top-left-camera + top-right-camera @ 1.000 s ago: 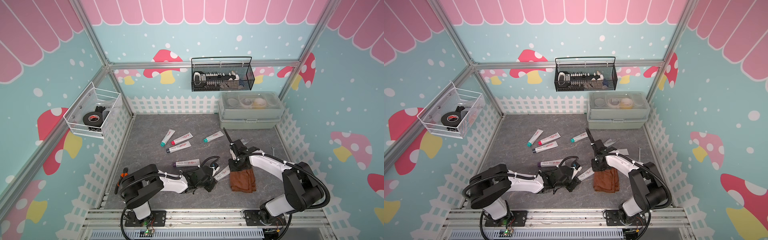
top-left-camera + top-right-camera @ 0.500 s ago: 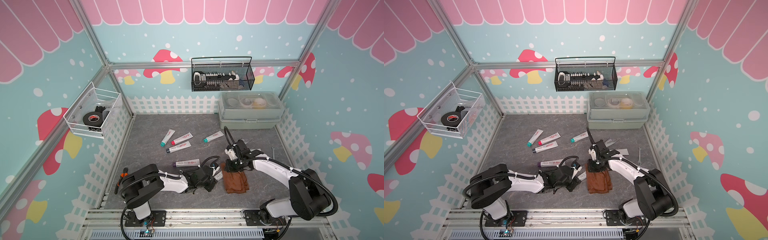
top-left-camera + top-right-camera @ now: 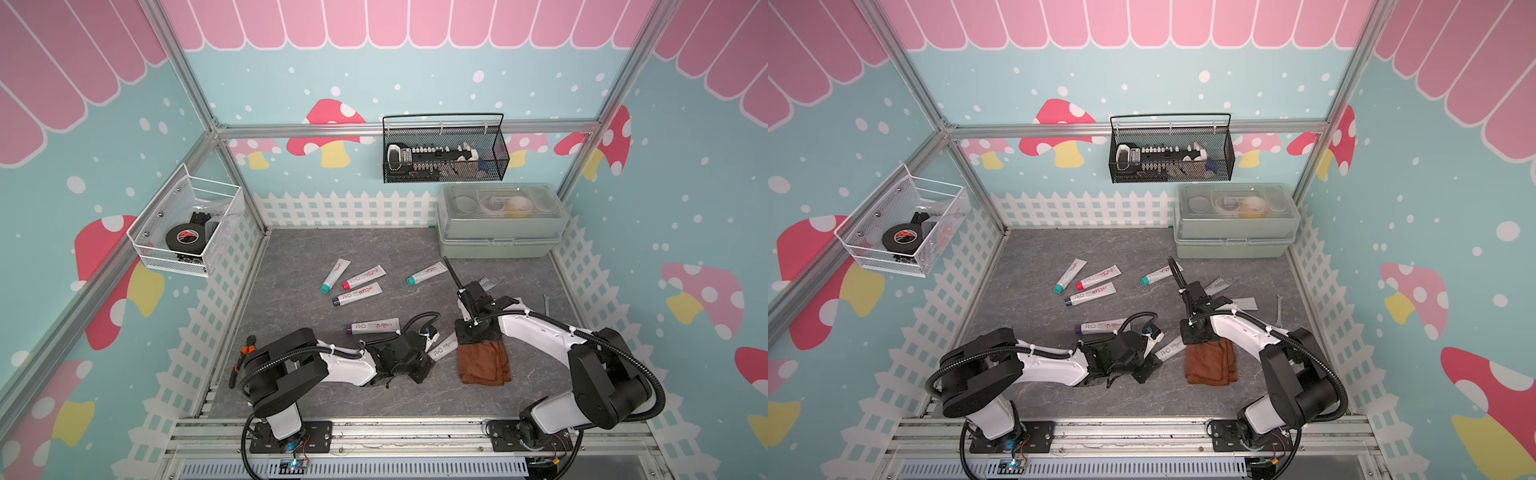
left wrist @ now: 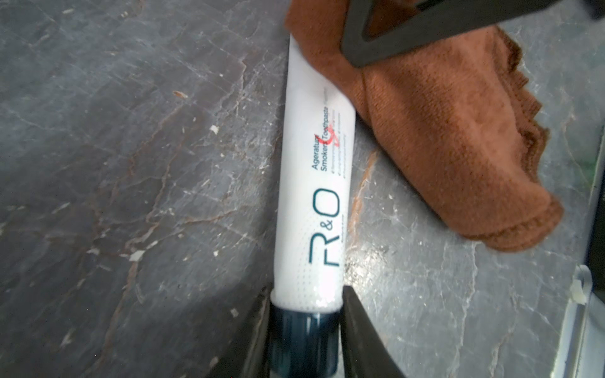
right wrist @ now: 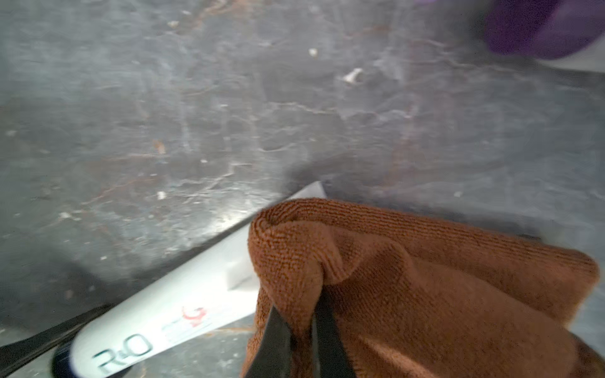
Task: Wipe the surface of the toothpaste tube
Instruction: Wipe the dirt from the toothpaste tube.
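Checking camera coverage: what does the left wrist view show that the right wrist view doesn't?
Left wrist only: the left hand clamping the toothpaste tube at its cap, and the small print. Right wrist only: both fingers of the right hand pinching the cloth, the tube's crimped end, a purple cap. Both: white tube, brown cloth over its tail.

Black left gripper [image 4: 304,333], right gripper [image 5: 299,327]; behind them white arm shells [image 3: 347,371], black joints [image 3: 602,374], ribbed cables [image 3: 629,360], white zip-ties [image 3: 574,330].
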